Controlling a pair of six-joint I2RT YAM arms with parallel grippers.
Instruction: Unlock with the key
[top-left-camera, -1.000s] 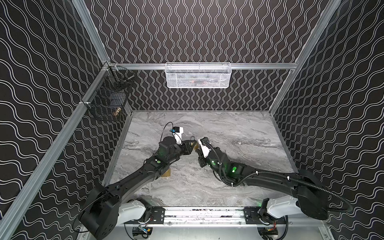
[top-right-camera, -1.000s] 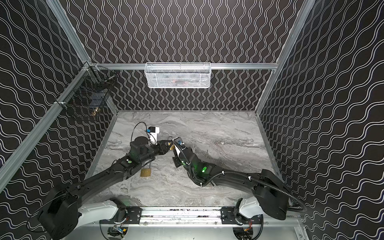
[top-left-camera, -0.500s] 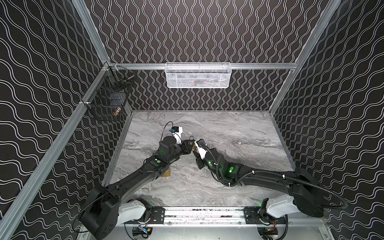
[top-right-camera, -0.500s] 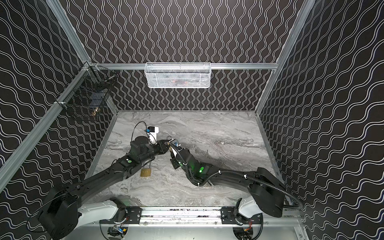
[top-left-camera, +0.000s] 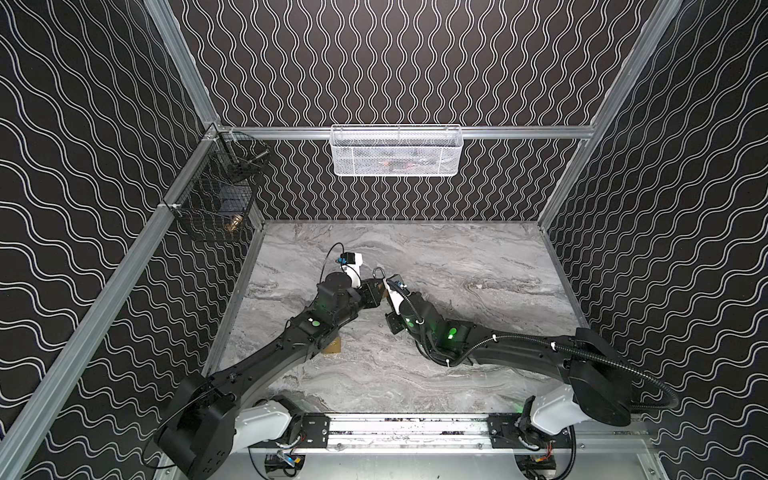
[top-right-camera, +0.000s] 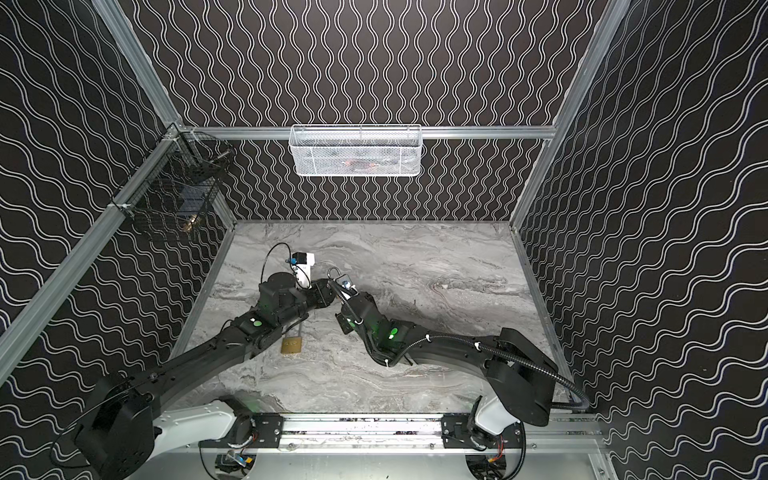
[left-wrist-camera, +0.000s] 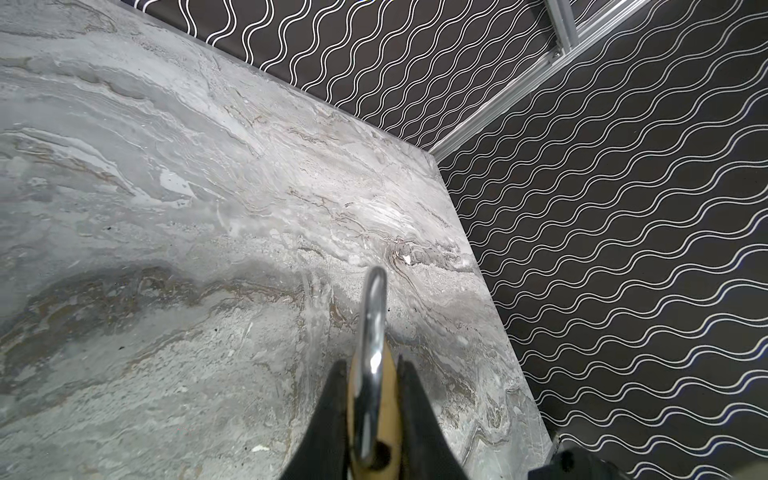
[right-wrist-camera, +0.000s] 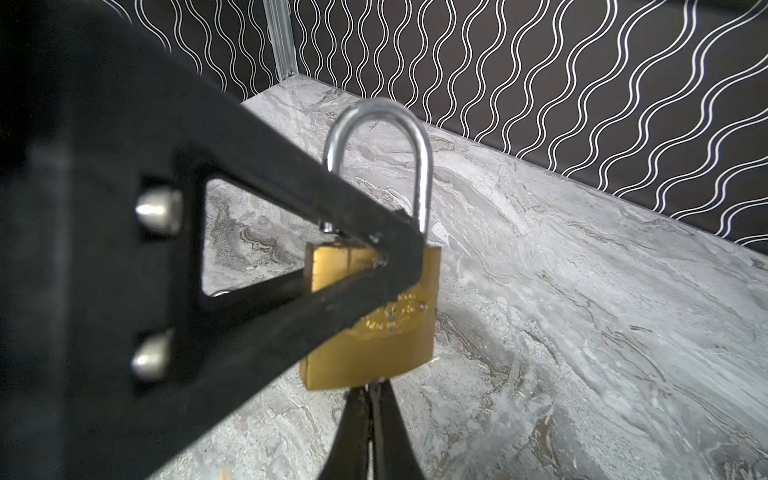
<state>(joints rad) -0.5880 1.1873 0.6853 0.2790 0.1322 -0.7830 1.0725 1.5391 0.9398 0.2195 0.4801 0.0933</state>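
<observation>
The left jaws pinch a brass padlock (right-wrist-camera: 374, 332) by its flat sides and hold it clear of the grey marbled desk (top-left-camera: 457, 266). In both top views it sits a little left of the middle of the desk, about halfway between the near and far edges. Its steel shackle (left-wrist-camera: 374, 316) points up and away from the left arm. In the right wrist view only one leg of the shackle runs down to the body; a black left finger (right-wrist-camera: 291, 199) crosses the other leg, whose free end stops just short of the body.

The right jaws come in from the right and are pressed together, with only a thin dark line between them. Their tips touch the underside of the padlock's body, at the end opposite the shackle. Whether a key is between them cannot be told, since no key shows in any view.

A second padlock (top-right-camera: 291, 345), also brass, lies flat on the desk. It is nearer than the held one and partly under the left arm, and its shackle points toward the far side.

A white mesh basket (top-left-camera: 397, 151) hangs on the far wall's rail. A black wire basket (top-left-camera: 216, 203) hangs at the far left corner.
</observation>
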